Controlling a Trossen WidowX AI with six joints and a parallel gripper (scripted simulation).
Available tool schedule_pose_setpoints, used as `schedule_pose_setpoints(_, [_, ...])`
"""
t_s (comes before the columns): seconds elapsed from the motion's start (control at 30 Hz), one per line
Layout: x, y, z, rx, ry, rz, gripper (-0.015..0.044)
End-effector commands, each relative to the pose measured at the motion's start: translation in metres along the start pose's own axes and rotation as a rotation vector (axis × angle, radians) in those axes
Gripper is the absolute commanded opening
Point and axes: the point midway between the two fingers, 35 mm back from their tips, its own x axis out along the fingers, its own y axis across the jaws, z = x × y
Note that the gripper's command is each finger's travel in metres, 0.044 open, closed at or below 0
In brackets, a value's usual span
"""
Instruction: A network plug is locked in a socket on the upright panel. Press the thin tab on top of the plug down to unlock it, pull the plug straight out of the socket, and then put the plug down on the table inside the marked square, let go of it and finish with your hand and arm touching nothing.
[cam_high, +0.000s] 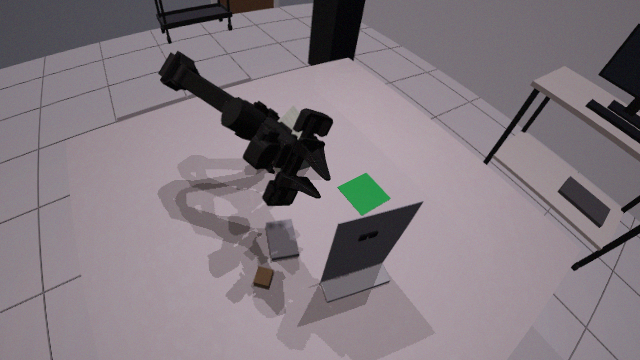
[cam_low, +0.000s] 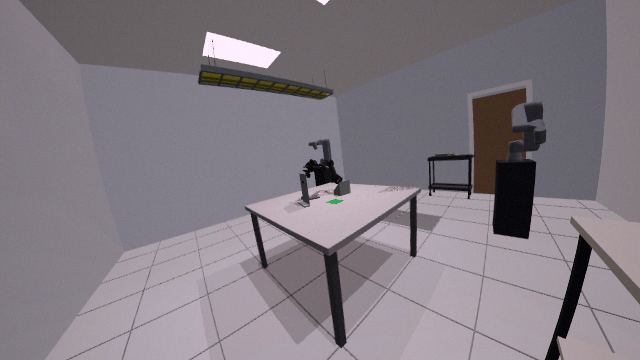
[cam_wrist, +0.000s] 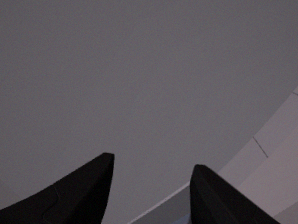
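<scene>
The upright grey panel stands on a flat foot. Two small dark shapes sit side by side near its upper middle in the top view; I cannot make out the plug or its tab. The marked green square lies flat on the table beside the panel. My gripper is partly open, with a gap and nothing between its fingertips. It is raised above the table, apart from the panel, which does not show clearly in the wrist view.
A flat grey box and a small brown block lie on the table left of the panel in the top view. A pale wedge-shaped block stands beyond the square, mostly hidden by the gripper in the top view.
</scene>
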Motion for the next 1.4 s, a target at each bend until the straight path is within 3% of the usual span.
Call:
schedule_pose_setpoints(0.0, [0.004, -0.006, -0.019, 0.05, 0.014, -0.019, 0.0156])
schedule_pose_setpoints(0.97, [-0.011, -0.038, -0.13, 0.398, 0.043, -0.122, 0.0156])
schedule_pose_setpoints(1.37, [-0.016, -0.045, -0.146, 0.467, 0.044, -0.143, 0.0156])
